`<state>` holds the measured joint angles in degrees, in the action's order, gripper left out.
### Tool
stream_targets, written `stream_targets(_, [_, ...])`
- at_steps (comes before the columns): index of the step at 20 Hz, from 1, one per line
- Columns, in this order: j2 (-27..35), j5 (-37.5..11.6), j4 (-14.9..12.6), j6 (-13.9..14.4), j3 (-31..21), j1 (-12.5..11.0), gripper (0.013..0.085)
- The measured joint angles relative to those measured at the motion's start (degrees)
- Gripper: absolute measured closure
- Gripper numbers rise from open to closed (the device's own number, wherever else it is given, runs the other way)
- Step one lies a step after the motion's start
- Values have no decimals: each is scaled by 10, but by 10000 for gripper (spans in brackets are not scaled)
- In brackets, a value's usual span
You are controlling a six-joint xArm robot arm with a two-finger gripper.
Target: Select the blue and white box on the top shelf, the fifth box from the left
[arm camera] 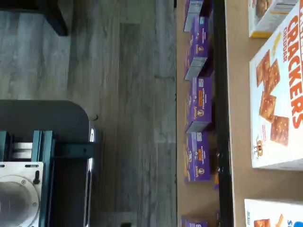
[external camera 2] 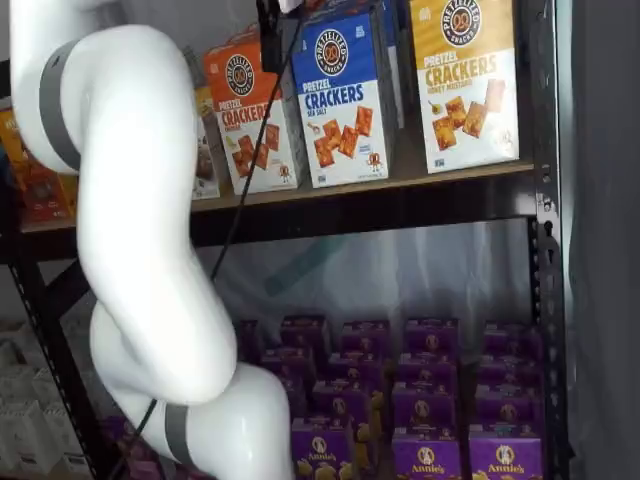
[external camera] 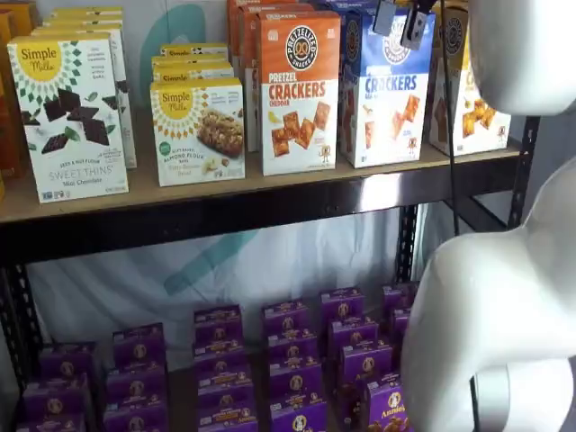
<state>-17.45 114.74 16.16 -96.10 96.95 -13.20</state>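
Note:
The blue and white box (external camera: 387,94) stands upright on the top shelf (external camera: 270,191), between an orange-and-white Pretzel Crackers box (external camera: 299,90) and a yellow-and-white cracker box (external camera: 468,103). It also shows in a shelf view (external camera 2: 345,100). My gripper (external camera: 400,22) hangs from the top edge in front of the box's upper part, with a gap between its two fingers and nothing in them. In a shelf view one black finger (external camera 2: 268,40) shows to the left of the box. In the wrist view only a white corner of the box (arm camera: 272,213) shows beside the orange-lettered box (arm camera: 279,94).
Simple Mills boxes (external camera: 72,117) stand further left on the top shelf. Small purple boxes (external camera: 288,360) fill the lower level. My white arm (external camera: 504,297) covers the right side, and stands left in a shelf view (external camera 2: 130,200). A dark mount with teal brackets (arm camera: 28,189) shows over the wood floor.

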Motion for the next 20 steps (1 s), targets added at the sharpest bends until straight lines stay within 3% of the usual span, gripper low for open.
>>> stream_targets(4, [17,44,-28,8,25,19,130])
stream_targets(8, [0,30,17,11,11,-1,130])
stream_targets(13, [-44,-55,100,11,-36,-40,130])
stream_targets(20, [-53,-140,133,3,-54,-59,130])
